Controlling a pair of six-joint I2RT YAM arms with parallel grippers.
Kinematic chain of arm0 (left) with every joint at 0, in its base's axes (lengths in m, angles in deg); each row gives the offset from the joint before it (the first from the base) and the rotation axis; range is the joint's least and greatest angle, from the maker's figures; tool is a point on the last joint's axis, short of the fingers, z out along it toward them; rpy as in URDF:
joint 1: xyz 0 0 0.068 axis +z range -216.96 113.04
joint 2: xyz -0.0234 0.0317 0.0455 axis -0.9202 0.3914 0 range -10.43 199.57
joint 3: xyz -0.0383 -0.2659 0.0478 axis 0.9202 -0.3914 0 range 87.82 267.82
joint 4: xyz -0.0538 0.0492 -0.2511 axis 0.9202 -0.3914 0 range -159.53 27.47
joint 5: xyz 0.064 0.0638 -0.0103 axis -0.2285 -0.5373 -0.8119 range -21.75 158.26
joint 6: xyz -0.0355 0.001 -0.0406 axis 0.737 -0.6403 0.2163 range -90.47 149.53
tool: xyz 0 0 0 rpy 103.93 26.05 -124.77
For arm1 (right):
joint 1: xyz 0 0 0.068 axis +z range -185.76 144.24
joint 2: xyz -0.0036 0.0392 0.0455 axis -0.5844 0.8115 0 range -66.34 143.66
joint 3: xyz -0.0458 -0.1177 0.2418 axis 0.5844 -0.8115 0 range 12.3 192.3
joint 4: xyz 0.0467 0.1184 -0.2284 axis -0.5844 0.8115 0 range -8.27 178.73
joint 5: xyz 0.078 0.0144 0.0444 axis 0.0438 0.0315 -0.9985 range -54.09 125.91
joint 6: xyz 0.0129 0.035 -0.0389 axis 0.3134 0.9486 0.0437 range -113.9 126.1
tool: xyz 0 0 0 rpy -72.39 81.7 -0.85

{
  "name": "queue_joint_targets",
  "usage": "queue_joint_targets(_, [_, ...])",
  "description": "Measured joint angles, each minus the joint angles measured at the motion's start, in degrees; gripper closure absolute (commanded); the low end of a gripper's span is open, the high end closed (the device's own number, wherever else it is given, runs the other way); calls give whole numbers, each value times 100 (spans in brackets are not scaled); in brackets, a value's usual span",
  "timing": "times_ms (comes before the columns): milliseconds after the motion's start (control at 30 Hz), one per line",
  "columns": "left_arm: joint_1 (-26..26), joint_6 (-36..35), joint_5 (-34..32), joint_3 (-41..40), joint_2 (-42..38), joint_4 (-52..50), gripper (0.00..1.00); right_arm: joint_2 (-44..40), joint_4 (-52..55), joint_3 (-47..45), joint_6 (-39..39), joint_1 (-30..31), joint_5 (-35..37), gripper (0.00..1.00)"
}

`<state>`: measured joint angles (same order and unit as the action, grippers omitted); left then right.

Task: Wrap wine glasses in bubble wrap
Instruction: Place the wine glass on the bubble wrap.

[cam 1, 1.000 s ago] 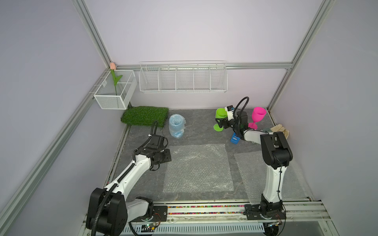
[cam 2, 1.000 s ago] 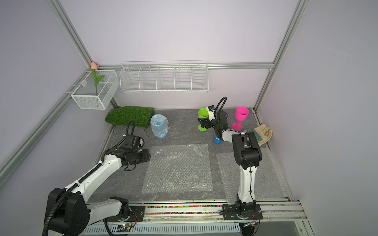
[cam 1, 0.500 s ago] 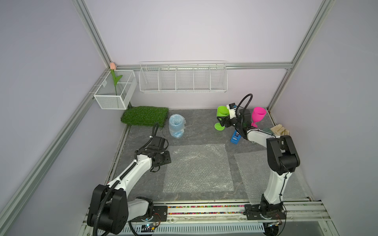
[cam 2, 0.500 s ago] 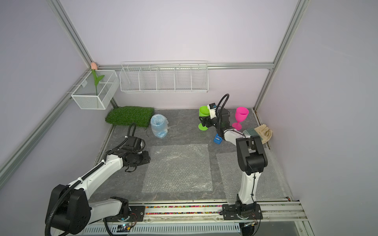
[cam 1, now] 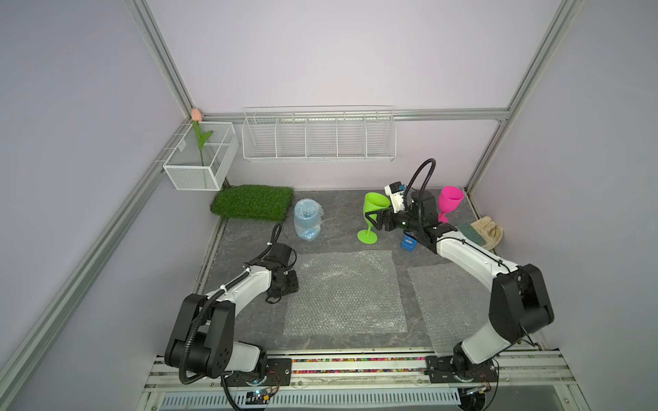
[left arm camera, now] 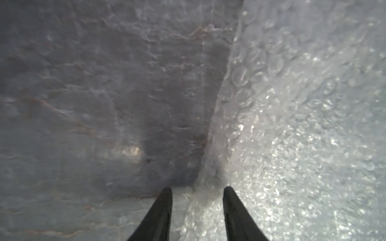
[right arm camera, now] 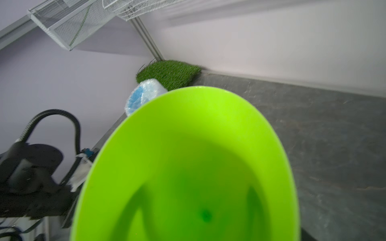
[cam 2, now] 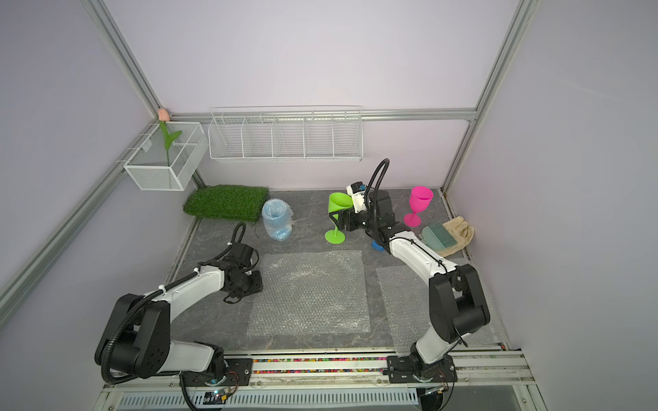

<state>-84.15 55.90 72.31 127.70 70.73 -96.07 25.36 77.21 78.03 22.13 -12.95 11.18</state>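
No words, numbers or signs can be read anywhere here. One small white box (cam 2: 357, 198) has tiny dark marks, but they are too little and blurry to read.

robot lab cell, aluminium frame (cam 1: 445, 114), lilac walls (cam 1: 338, 53)

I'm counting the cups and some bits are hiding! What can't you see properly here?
- Blue goblet: bubble wrap clouds its shape.
- Small blue tape dispenser: partly behind the right arm in both top views.
- Right gripper: in the right wrist view the green goblet hides the jaws; only shadows show, so the grip is unclear.
- Left gripper: in both top views its own wrist covers the jaws.
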Motion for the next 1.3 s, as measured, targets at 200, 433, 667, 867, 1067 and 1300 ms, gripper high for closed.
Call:
queue_joint_targets(200, [31,13,249,-101,4,304,93,-389,472,-378,922,562,-352,23])
queue_joint_targets(433, [31,9,334,-181,-197,319,100,-437,791,-391,2114,1425,-776,30])
queue_joint_targets(667, [31,-13,337,-181,-660,328,100,577,973,44,3091,2251,-1394,34])
queue_joint_targets(867, [31,-33,374,-184,-765,343,100,1504,1069,529,3569,2612,-1644,38])
queue_joint_targets(1067, [33,-31,522,-293,-776,496,100,2232,999,841,3974,2686,-1663,38])
queue_joint_targets(1300, [31,-31,647,-348,-776,588,100,2726,942,1012,4190,2721,-1537,32])
